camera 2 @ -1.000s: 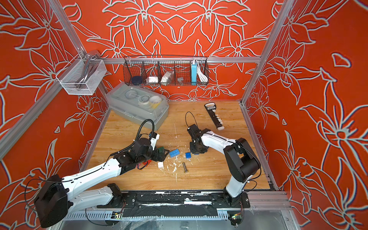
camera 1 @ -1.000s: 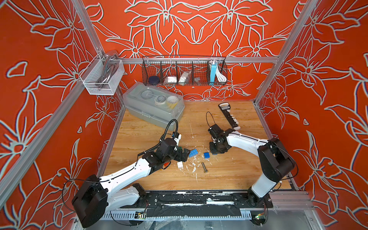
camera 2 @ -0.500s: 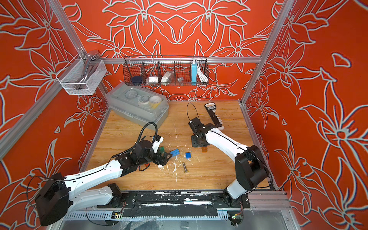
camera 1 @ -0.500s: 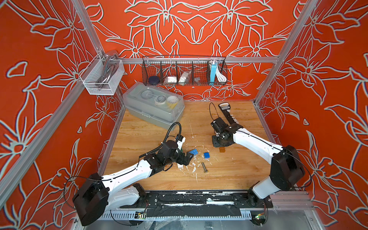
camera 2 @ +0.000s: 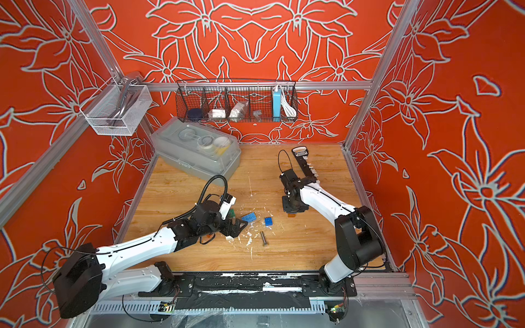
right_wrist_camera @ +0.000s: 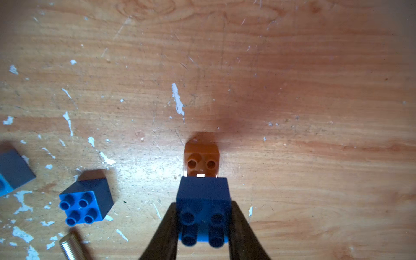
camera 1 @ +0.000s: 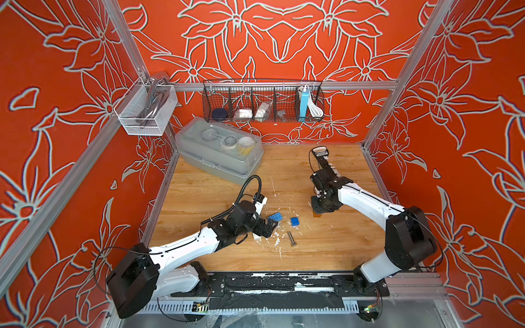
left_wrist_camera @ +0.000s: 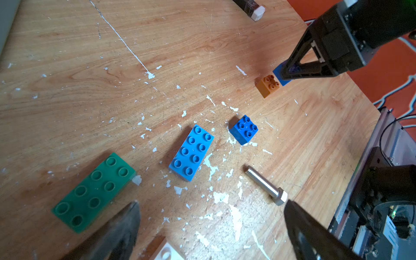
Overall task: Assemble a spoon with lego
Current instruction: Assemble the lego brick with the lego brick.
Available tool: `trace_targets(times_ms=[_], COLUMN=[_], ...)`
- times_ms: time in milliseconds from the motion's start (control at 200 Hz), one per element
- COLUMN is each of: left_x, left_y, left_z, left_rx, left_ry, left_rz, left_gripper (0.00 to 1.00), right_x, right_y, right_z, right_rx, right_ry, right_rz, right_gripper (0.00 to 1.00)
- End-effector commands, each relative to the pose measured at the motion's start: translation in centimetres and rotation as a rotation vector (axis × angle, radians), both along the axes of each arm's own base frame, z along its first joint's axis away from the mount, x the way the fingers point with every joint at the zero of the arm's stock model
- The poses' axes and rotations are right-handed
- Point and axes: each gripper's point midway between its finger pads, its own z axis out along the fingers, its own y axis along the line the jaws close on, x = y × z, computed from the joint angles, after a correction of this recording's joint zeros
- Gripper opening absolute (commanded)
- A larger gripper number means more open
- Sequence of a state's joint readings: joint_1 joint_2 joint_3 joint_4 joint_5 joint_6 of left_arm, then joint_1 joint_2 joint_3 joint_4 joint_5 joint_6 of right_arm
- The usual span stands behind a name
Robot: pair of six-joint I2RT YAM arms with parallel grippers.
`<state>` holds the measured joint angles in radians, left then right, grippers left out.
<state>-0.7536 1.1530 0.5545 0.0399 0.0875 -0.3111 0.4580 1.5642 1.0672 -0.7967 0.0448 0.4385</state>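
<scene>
While the right claw (right_wrist_camera: 203, 210) is clenched on a dark blue square brick (right_wrist_camera: 203, 195), no spoon is yet built and the pieces lie scattered on the wooden table (camera 1: 216, 198). The held brick sits just beside the brown brick (right_wrist_camera: 201, 157); whether the two touch cannot be told. In a top view the brown brick (camera 1: 316, 215) lies at 3 o'clock of a loose dark blue brick (camera 1: 294, 221), with the light blue brick (camera 1: 275, 217) at its 9 o'clock and a metal bolt (camera 1: 291, 238) at its 6 o'clock. The green brick (left_wrist_camera: 94, 191) and a white brick (left_wrist_camera: 166, 252) lie nearer the left claw (left_wrist_camera: 210, 202), which is released wide and holds nothing. Probable fault: the brown brick is unbraced, so an off-centre press could push it aside or seat the studs crookedly. The held brick is square, with no long axis, and its studs face the wrist camera; the light blue brick lies studs up, its long axis running from 8 to 2 o'clock.
</scene>
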Motion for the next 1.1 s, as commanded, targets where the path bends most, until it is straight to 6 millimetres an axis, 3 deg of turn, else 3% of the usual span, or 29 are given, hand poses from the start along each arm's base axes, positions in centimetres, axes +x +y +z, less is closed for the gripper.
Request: trace_targets(times_ms=[0, 751, 1096], left_x=[0.2, 0.4, 0.4], left_y=[-0.7, -0.9, -0.8], left_z=[0.8, 0.6, 0.5], left_rx=[-0.014, -0.006, -0.001], left_ry=[-0.025, -0.018, -0.017], left_rz=[-0.017, -0.016, -0.015], left_gripper=[0.98, 0.98, 0.98], right_x=[-0.2, -0.1, -1.7], right_y=[0.0, -0.4, -1.0], right_z=[-0.7, -3.5, -7.7], right_rx=[0.011, 0.007, -0.029], right_ry=[0.016, 0.055, 0.174], right_rz=[0.009, -0.024, -0.025], right_gripper=[0.16, 0.15, 0.15])
